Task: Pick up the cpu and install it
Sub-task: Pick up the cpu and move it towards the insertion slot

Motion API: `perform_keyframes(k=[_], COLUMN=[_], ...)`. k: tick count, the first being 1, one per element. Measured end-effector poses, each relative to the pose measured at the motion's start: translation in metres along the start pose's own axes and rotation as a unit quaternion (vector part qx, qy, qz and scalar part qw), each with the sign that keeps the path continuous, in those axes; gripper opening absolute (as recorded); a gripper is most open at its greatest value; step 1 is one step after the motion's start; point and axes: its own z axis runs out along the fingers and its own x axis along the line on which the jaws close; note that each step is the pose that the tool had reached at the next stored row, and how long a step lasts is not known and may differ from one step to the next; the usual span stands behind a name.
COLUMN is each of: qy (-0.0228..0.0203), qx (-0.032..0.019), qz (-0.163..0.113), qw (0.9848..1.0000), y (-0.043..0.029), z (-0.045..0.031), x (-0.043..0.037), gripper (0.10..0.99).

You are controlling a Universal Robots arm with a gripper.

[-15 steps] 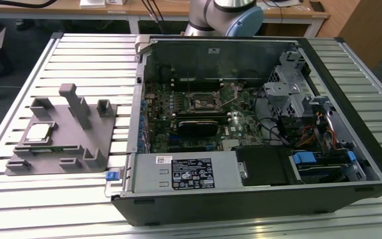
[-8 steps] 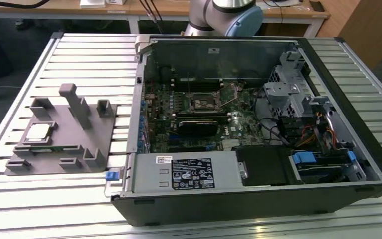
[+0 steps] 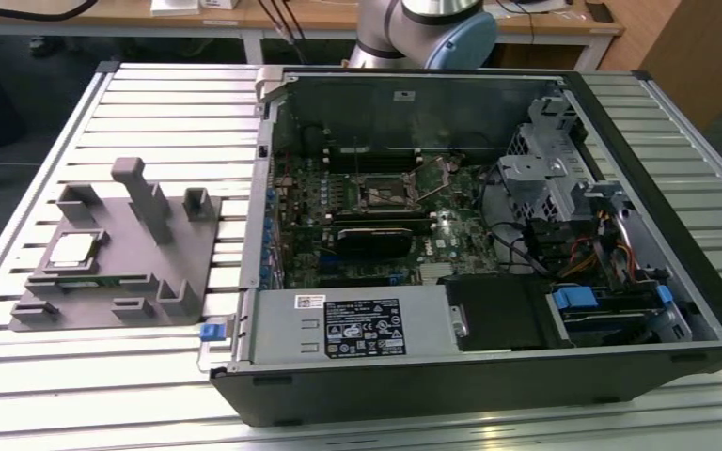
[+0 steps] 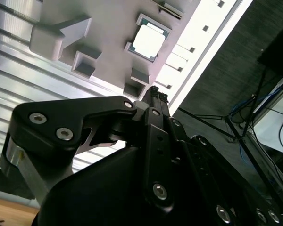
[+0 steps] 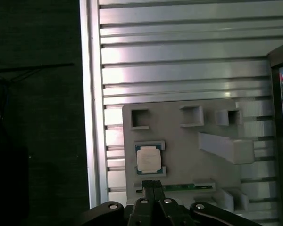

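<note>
Second wrist view, nearest the lens: the black gripper (image 4: 155, 91) has its two fingers drawn together with no gap visible between the tips, and nothing is held between them. In the first wrist view the same gripper (image 5: 153, 185) again shows its fingers meeting along a thin seam. It hangs above the work surface, apart from everything below it.

Beyond the fingertips lies the cpu (image 4: 150, 40), a small square chip with a pale silvery top. It rests flat in a shallow square recess of the grey plastic fixture (image 4: 108, 23), not yet picked up. In the first wrist view the cpu (image 5: 148, 158) sits near the edge of the fixture (image 5: 188, 146), just beside a thin green strip (image 5: 184, 187) that lies along that fixture.

The fixture stands on a ribbed aluminium table (image 5: 179, 56).

In the exterior view the cpu (image 3: 72, 249) and fixture (image 3: 129, 272) occupy the exterior view's left of the table (image 3: 161, 103). An open computer case (image 3: 487, 395) lies to the exterior view's right, well apart from the cpu. Inside it, the dark square socket frame (image 3: 380, 193) sits on the motherboard (image 3: 323, 225), with a black heatsink block (image 3: 384, 240) just beside it. Farthest back, the arm (image 3: 427, 28) rises behind the case.
</note>
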Motion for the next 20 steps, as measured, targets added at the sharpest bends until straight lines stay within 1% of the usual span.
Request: perform_keyframes(k=[2, 14, 20], qy=[0.0005, 0.0006, 0.0006], qx=[0.0001, 0.0001, 0.0], qz=[0.0, 0.0, 0.0], qw=[1.0, 1.0, 1.0], y=[-0.0001, -0.0007, -0.0009], z=[0.001, 0.0063, 0.0113], x=[-0.0001, 0.0, 0.0001], gripper=[0.106, 0.106, 0.106])
